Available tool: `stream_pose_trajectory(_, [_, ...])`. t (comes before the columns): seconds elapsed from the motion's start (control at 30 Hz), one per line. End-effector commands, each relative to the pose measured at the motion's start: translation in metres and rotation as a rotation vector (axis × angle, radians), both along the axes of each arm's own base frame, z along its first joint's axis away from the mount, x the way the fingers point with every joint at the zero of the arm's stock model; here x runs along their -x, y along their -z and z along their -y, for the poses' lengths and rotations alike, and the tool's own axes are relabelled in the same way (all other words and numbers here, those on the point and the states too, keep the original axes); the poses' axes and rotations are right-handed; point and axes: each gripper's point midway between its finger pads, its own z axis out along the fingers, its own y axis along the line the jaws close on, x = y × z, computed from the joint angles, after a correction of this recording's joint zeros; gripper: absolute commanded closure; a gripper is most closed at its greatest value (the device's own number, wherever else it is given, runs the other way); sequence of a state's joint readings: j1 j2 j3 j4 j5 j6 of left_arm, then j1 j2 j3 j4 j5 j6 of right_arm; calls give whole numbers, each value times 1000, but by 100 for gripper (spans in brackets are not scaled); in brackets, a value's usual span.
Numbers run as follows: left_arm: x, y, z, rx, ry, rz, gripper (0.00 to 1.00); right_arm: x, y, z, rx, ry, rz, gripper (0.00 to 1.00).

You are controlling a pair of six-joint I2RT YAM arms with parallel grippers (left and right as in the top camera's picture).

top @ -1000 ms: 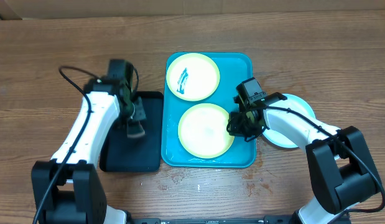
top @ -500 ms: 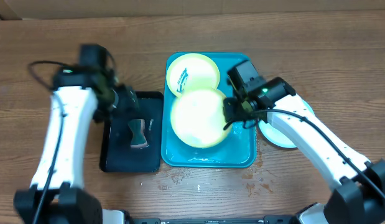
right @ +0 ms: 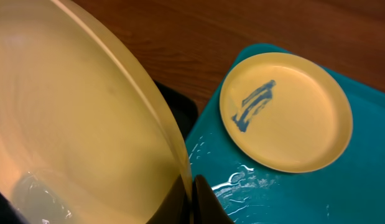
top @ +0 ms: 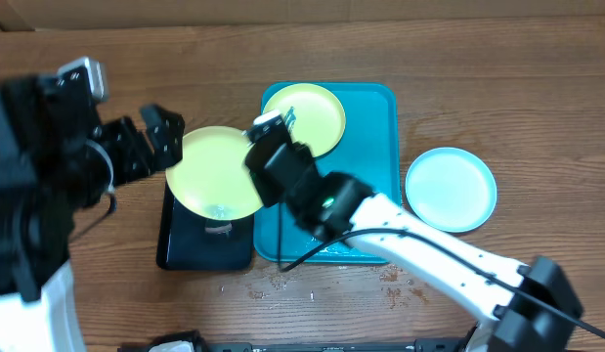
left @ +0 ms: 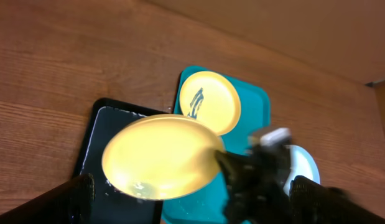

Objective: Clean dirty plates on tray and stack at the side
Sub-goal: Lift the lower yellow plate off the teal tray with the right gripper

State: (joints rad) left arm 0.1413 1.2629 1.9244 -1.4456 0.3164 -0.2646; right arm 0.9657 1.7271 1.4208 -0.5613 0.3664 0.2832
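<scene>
Your right gripper (top: 255,159) clenches the right rim of the round pale yellow-green plate (top: 209,171), face up, left of centre over the black rectangular tray (top: 183,249); your left gripper (top: 146,140) gapes, released.

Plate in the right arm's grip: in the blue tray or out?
Out. The right fingers pinch its rim, and the plate hangs over the black tray, beside the blue tray.
</scene>
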Motion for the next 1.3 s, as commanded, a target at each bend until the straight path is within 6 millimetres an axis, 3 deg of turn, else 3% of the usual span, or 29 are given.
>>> stream_pose_trajectory(0.0, [15,-11,1,-23,6,44,0,-7,-23,9,95,134,192,96])
stream_pose_trajectory(0.23, [31,-21,0,-39,-5,84,0,30,-57,4,236,188,437,96])
stream_pose_trajectory(0.6, [34,-17,1,-36,-5,67,0,79,-95,1,317,260,668,96])
stream_pose_trajectory(1.27, [33,-17,1,-36,-5,65,0,85,-99,1,325,267,693,96])
